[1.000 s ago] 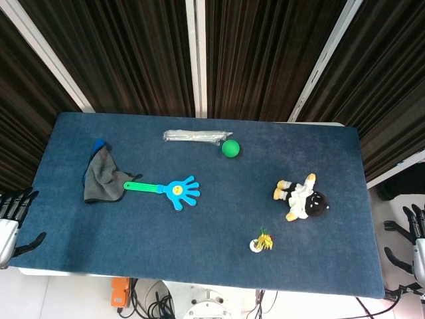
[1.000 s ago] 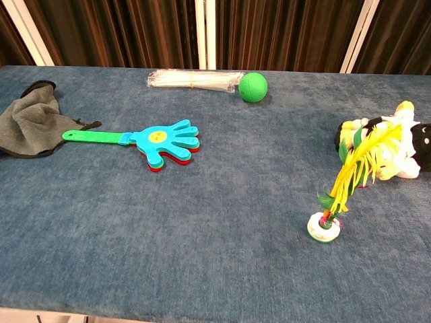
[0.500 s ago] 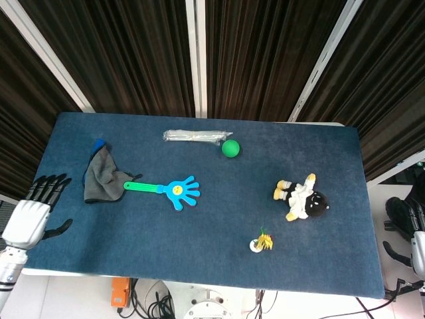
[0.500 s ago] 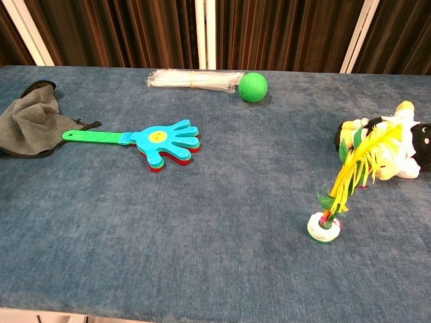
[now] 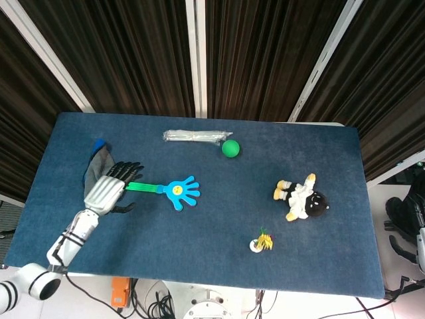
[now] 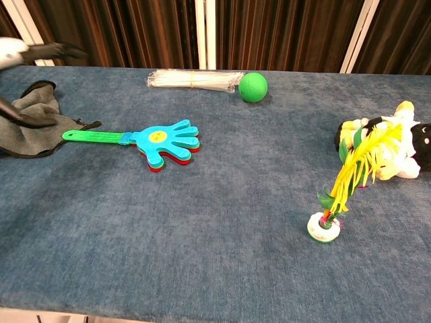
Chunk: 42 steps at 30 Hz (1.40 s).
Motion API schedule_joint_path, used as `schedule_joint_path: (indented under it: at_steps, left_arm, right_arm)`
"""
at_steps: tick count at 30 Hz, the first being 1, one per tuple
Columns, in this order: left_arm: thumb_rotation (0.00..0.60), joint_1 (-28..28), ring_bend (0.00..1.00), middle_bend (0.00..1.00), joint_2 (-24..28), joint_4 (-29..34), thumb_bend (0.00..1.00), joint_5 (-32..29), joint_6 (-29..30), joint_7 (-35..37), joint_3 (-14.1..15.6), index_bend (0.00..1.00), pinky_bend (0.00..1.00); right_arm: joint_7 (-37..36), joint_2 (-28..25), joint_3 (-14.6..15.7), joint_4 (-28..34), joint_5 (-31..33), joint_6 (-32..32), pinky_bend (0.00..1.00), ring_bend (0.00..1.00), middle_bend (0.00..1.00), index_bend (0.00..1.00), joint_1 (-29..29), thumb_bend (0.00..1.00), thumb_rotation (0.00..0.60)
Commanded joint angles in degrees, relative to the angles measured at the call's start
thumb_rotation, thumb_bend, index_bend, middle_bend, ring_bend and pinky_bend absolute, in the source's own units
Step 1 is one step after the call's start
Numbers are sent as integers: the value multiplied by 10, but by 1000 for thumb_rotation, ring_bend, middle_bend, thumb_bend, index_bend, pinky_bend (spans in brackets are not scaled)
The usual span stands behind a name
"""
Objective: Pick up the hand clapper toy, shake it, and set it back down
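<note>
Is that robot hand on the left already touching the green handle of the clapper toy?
Apart. Chest view shows the left hand raised above the green handle, untouched.

No legible text, labels, brands or numbers on any item or surface.

A dark blue, carpet-like surface carries everything. At its far edge, near the middle, lies a clear bundle of sticks, with a green ball just beside its right end. On the left lies a crumpled grey cloth. The hand clapper toy lies flat right of it, green handle pointing left toward the cloth, blue palm to the right. A plush doll lies on the right side. Nearer, a feathered shuttlecock stands on its white base.
</note>
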<state>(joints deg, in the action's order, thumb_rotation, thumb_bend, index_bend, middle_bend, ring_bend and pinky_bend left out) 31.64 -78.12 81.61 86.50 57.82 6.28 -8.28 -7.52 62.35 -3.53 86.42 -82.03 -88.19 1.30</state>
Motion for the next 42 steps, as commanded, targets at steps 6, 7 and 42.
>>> schedule_joint_path:
  at_steps: [6, 7, 42]
  left_arm:
    - [600, 60, 0, 33, -67, -76, 229, -51, -70, -6, -16, 68, 5]
    - [600, 62, 0, 35, -71, -83, 229, -56, -74, -5, -16, 70, 8]
    - [600, 134, 0, 40, -161, -198, 247, -126, -173, 23, -8, 292, 41]
  right_arm:
    - [-19, 1, -4, -13, 7, 5, 0, 0, 0, 0, 4, 214, 600]
    - [-21, 1, -4, -16, 8, 5, 0, 0, 0, 0, 4, 215, 600]
    - [-67, 8, -19, -63, 27, 25, 0, 0, 0, 0, 12, 240, 600]
